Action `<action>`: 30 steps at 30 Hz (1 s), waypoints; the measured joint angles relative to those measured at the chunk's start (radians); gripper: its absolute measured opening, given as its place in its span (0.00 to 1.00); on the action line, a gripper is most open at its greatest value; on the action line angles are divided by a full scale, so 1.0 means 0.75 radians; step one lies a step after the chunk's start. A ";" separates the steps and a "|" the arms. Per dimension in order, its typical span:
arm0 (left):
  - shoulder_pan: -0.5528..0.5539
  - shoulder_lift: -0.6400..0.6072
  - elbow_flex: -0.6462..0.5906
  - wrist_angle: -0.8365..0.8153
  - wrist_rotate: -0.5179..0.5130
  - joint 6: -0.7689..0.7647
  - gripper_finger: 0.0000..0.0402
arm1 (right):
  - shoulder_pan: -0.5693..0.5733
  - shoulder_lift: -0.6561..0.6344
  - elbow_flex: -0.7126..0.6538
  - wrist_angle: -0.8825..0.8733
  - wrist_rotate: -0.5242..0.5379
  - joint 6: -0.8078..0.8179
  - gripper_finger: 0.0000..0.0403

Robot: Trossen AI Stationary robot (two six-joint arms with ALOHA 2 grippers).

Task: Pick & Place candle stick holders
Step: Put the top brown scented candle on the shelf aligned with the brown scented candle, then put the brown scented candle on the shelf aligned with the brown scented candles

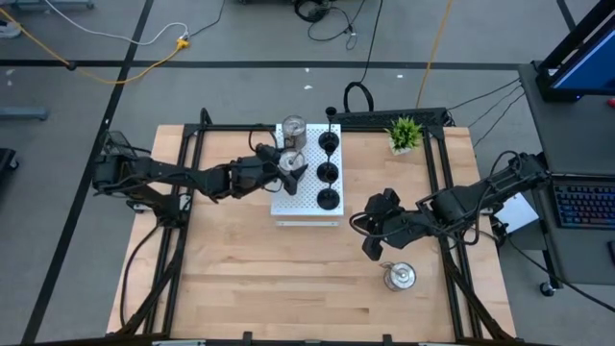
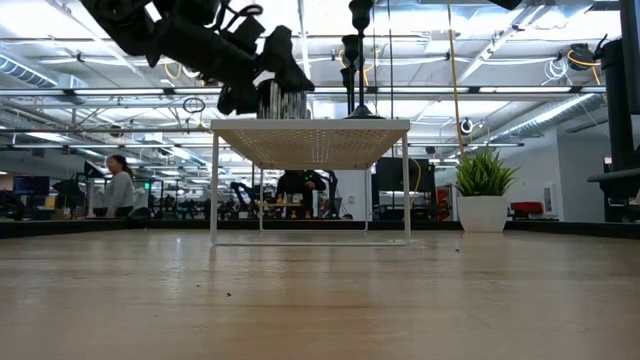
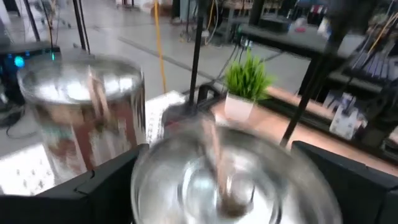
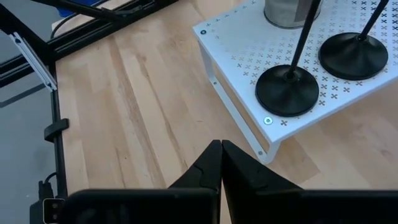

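Wooden table (image 1: 240, 279) is carrying a white perforated stand (image 1: 306, 204) near its far edge. Left tool (image 1: 280, 165) is open at a silver candle stick holder (image 1: 290, 162) on that stand — another silver one (image 1: 292, 130) and three black holders (image 1: 328, 171) are standing on it. Right tool (image 1: 370, 242) is hovering closed and empty; a third silver holder (image 1: 399, 277) is sitting nearer the front-right corner.
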 joint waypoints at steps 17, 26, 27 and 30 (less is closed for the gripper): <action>-0.032 -0.289 0.002 0.067 0.209 0.047 0.98 | 0.000 0.000 0.000 -0.003 -0.135 -0.030 0.00; -0.270 -0.598 0.002 -0.214 0.362 -0.025 0.98 | 0.011 0.000 0.000 -0.202 -0.278 0.131 0.00; -0.313 -0.620 0.002 -0.256 0.362 -0.037 0.98 | 0.018 0.000 0.000 -0.255 -0.279 0.172 0.00; -0.450 -0.669 0.002 -0.390 0.349 -0.079 0.98 | 0.054 0.000 0.000 -0.408 -0.305 0.311 0.00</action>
